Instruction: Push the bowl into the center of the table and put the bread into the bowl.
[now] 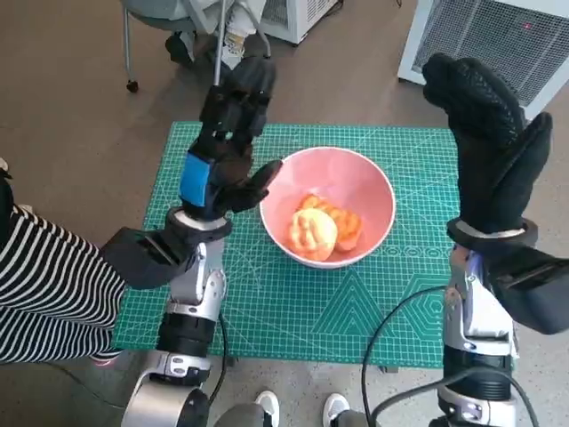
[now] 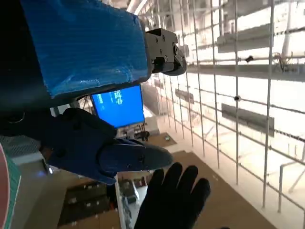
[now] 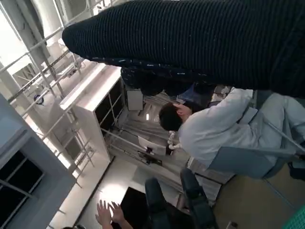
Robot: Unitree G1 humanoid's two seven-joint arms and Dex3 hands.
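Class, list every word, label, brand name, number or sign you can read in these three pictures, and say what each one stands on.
No text can be read in any view.
Blue screen, left wrist view: pale marks, too blurred to read.
Green cutting mat, head view: printed grid lines only; any numbers are too small to read.
Pink bowl and bread: no lettering visible.

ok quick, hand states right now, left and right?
Left robot hand: open, holding nothing, raised beside the pink bowl.
Right robot hand: open, holding nothing, raised above the table's right edge.
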